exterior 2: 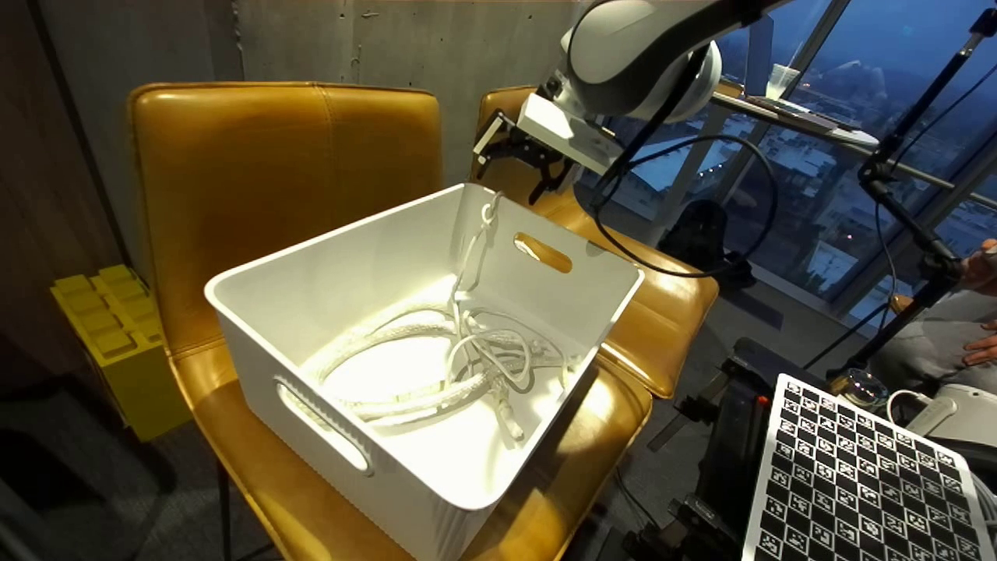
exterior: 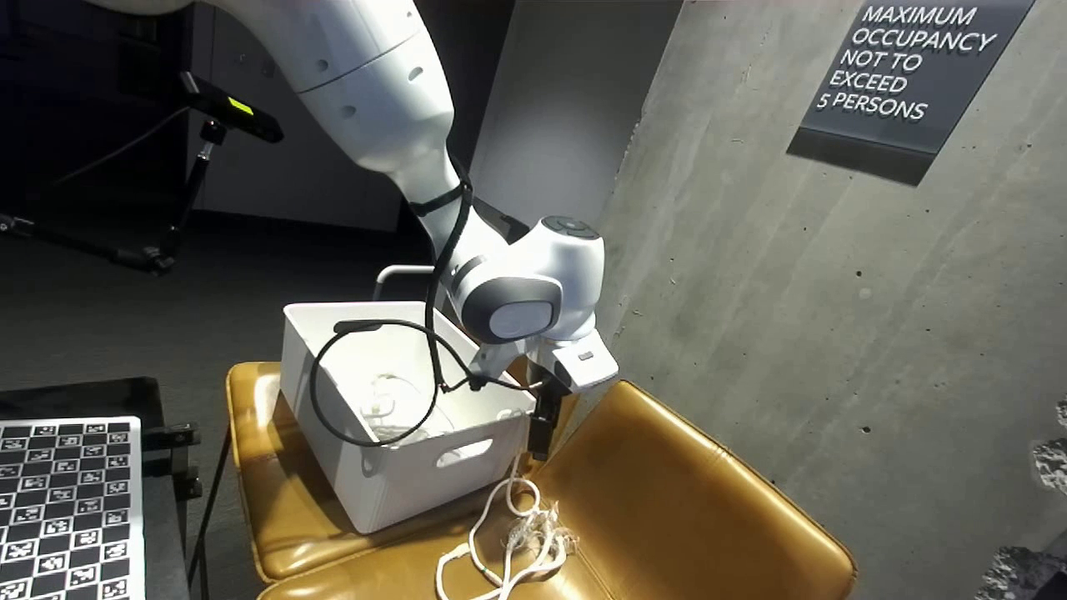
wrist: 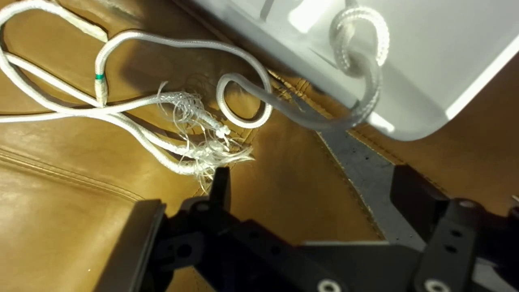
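My gripper [wrist: 312,178] is open, with nothing between its fingers. In both exterior views it [exterior: 542,442] hangs [exterior 2: 510,178] beyond one end of a white box [exterior: 417,483]. In the wrist view, the frayed ends [wrist: 204,156] of a white rope [wrist: 239,50] lie on the tan seat near the left fingertip; I cannot tell if they touch. The rope runs up over the box rim in a small twisted loop [wrist: 377,93]. More rope [exterior 2: 420,405] lies coiled inside the box [exterior 2: 374,234]. Another rope part [exterior: 500,575] rests on the seat outside.
The box stands on a tan leather chair [exterior 2: 288,156] beside another tan chair [exterior: 692,483]. A concrete wall [exterior: 834,292] rises behind. A checkered board [exterior 2: 872,483], a camera on a stand [exterior: 233,112] and a yellow block [exterior 2: 125,351] are around. A black cable [exterior: 317,392] loops from the arm.
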`<action>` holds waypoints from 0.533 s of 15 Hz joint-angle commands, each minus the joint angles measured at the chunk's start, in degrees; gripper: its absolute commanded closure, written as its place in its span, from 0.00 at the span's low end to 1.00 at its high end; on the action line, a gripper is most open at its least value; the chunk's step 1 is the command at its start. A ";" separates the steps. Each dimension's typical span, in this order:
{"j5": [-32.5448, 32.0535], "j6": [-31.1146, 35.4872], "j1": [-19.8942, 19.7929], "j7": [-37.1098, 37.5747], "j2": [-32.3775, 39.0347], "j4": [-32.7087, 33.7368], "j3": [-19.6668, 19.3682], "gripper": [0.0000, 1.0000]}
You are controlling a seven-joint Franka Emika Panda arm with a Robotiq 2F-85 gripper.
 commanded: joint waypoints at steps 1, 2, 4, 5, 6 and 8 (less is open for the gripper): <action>0.16 2.80 3.26 5.70 -0.03 -1.27 -3.00 0.00; 0.04 2.51 3.79 6.96 -0.38 -1.75 -3.45 0.00; -0.16 1.83 4.76 9.45 -1.25 -2.67 -4.11 0.00; -0.22 1.21 5.16 10.74 -1.83 -3.11 -4.36 0.00; -0.31 1.04 5.43 11.80 -2.17 -3.40 -4.53 0.00; -0.52 0.32 5.96 14.24 -3.16 -4.02 -5.10 0.00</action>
